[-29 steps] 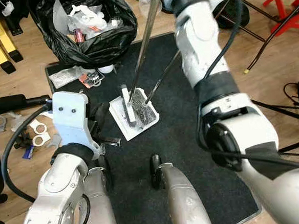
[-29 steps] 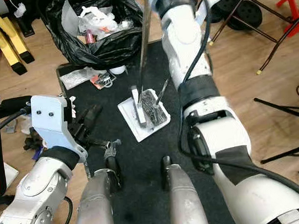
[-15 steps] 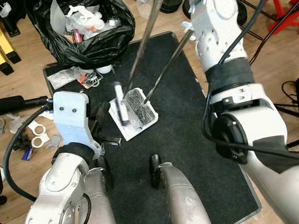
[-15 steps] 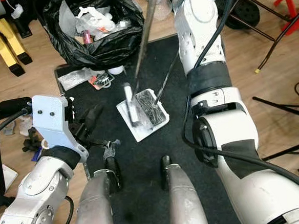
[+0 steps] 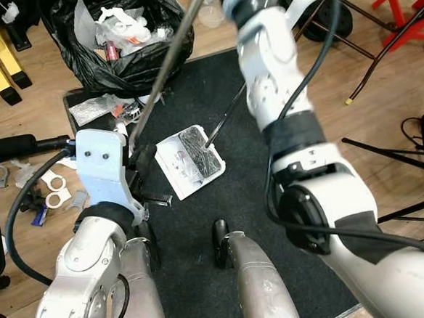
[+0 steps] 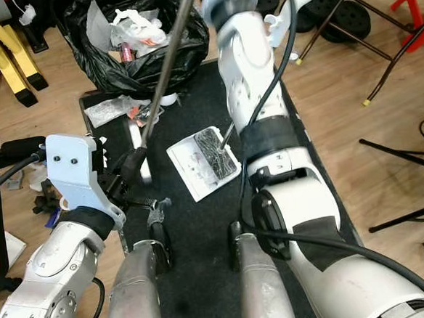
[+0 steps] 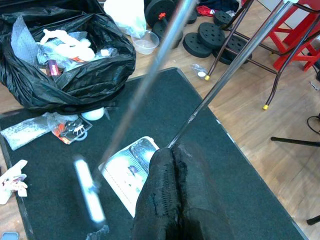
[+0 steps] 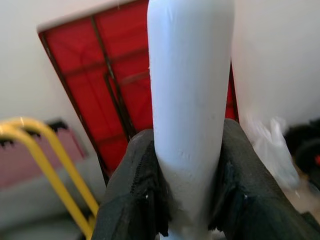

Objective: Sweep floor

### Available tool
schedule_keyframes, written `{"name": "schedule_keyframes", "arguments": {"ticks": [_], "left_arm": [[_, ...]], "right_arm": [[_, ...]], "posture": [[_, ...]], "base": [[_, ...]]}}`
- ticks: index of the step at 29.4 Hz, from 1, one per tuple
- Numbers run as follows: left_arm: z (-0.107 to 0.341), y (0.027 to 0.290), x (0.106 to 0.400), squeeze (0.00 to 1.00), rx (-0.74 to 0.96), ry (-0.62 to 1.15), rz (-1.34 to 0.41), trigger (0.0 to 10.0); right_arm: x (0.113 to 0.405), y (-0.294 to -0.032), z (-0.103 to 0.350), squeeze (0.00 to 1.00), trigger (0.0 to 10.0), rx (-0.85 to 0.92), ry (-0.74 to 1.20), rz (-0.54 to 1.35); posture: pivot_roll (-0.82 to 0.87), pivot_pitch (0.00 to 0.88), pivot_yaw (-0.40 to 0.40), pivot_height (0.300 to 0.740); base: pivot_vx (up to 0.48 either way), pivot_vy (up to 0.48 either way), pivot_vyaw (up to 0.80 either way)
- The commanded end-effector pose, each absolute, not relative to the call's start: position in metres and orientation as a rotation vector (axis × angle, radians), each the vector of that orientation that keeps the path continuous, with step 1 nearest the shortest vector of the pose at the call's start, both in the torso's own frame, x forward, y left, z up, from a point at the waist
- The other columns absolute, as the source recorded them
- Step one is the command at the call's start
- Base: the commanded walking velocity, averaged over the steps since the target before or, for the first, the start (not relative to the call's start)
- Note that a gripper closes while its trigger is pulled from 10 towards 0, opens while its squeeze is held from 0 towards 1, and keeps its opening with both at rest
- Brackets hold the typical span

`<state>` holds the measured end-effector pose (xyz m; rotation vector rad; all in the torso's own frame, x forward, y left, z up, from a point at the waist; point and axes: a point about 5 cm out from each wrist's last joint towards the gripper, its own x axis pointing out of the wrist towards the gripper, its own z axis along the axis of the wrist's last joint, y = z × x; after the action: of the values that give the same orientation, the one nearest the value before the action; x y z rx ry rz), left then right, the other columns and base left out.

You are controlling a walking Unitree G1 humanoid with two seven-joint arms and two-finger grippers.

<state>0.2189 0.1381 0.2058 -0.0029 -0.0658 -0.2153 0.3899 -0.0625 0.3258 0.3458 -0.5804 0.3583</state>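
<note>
Broom (image 5: 163, 66) crosses the black mat (image 5: 272, 184), its blurred white head (image 6: 141, 158) low on the mat just left of the white dustpan (image 5: 189, 161), its metal shaft slanting up and away to the right gripper (image 8: 190, 200), whose two black fingers are clamped round the pale handle end. Left gripper (image 7: 175, 195), fingers pressed together on nothing, stays still beside the pan near the robot. To sweep well, judged from here: keep the pan lip flat on the mat and draw the head toward it in short strokes. Beyond the dustpan, litter (image 5: 110, 108) lies at the mat's far edge, then the bin bag (image 5: 127, 41). Count: one broom, one dustpan, one bag, two grippers
</note>
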Motion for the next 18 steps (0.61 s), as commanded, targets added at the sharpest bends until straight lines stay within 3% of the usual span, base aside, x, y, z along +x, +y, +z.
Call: {"name": "schedule_keyframes", "arguments": {"ticks": [1, 18], "left_arm": [[0.2, 0.136, 0.217, 0.0, -0.01, -0.04, -0.218, 10.0], [0.199, 0.135, 0.218, 0.0, -0.013, -0.038, -0.22, 10.0]], "right_arm": [[0.387, -0.066, 0.331, 0.0, 10.0, 0.314, -0.632, 0.355], [0.39, -0.084, 0.346, 0.0, 10.0, 0.053, -0.69, 0.278]], "posture": [[-0.11, 0.451, -0.194, 0.74], [-0.11, 0.444, -0.192, 0.74]], "base": [[0.0, 0.0, 0.0], [0.0, 0.0, 0.0]]}}
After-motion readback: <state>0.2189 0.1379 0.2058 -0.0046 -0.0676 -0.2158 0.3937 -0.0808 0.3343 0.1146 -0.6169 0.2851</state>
